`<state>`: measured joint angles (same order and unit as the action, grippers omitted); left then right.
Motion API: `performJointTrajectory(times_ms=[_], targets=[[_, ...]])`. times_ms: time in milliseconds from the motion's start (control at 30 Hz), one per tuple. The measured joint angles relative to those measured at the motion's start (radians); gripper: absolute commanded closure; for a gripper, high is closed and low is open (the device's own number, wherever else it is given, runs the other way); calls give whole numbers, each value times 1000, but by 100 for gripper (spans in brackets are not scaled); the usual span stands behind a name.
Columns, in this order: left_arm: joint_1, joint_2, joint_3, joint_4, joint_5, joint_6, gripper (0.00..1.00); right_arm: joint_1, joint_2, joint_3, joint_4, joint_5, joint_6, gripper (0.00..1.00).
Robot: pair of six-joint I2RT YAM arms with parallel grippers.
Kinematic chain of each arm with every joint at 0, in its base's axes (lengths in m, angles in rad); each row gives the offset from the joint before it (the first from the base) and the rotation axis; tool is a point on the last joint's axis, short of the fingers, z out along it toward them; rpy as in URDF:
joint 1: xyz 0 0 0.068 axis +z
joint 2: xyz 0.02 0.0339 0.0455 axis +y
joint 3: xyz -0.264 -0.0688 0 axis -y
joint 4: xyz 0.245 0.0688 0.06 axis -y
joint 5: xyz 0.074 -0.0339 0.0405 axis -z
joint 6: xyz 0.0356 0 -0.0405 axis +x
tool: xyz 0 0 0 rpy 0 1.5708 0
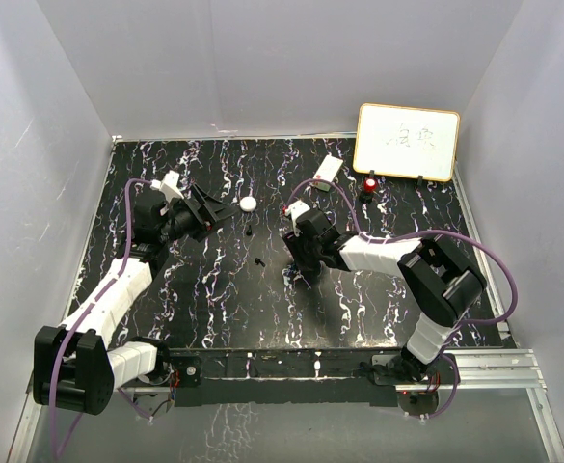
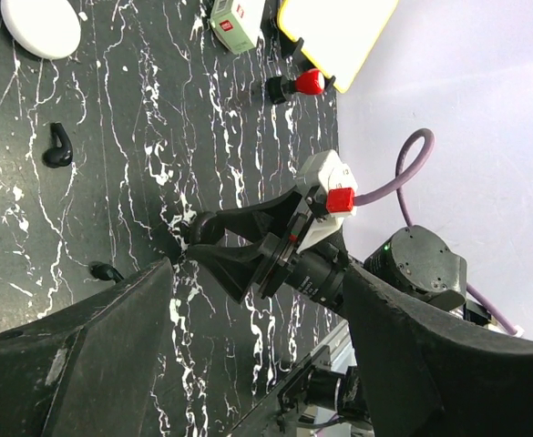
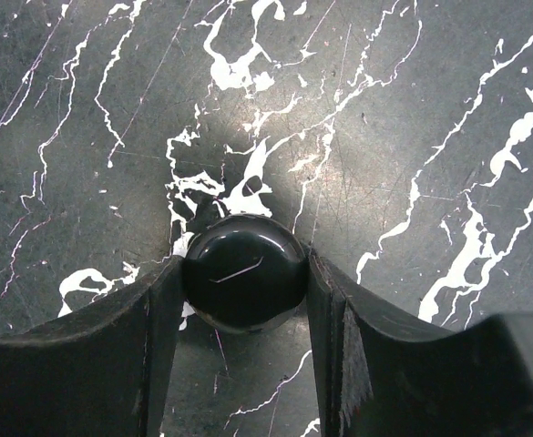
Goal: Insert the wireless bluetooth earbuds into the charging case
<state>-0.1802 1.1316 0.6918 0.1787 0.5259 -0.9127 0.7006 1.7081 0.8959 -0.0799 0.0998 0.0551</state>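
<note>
A glossy black round charging case (image 3: 244, 259) lies on the marbled table, and my right gripper (image 3: 244, 284) is shut on it with one finger pressed to each side. From above, the right gripper (image 1: 299, 272) hides that case. A white round charging case (image 1: 249, 204) (image 2: 40, 25) lies further back. Two black earbuds (image 1: 250, 231) (image 1: 260, 261) rest on the table between the arms; the left wrist view shows them too (image 2: 58, 147) (image 2: 107, 271). My left gripper (image 1: 207, 207) (image 2: 257, 282) hovers open and holds nothing. No white earbuds are in view.
A yellow-framed whiteboard (image 1: 407, 142) (image 2: 334, 32) leans at the back right. A red-capped object (image 1: 369, 183) (image 2: 307, 84) and a small white box (image 1: 327, 169) (image 2: 236, 23) stand in front of it. White walls enclose the table on three sides.
</note>
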Motion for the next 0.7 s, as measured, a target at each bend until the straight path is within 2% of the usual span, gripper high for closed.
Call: performJointTrajectory(times_ms=[200, 333, 500, 700], targets=[[0, 13, 0, 31, 63, -13, 24, 0, -42, -56, 40, -2, -19, 78], [-4, 34, 0, 85, 138, -34, 23, 0, -188, -166, 82, -59, -55, 80], [-42, 40, -7, 151, 209, -45, 23, -1, -386, -227, 183, -169, -107, 82], [-124, 41, -35, 199, 235, -44, 24, 0, -494, -241, 267, -301, -164, 84]])
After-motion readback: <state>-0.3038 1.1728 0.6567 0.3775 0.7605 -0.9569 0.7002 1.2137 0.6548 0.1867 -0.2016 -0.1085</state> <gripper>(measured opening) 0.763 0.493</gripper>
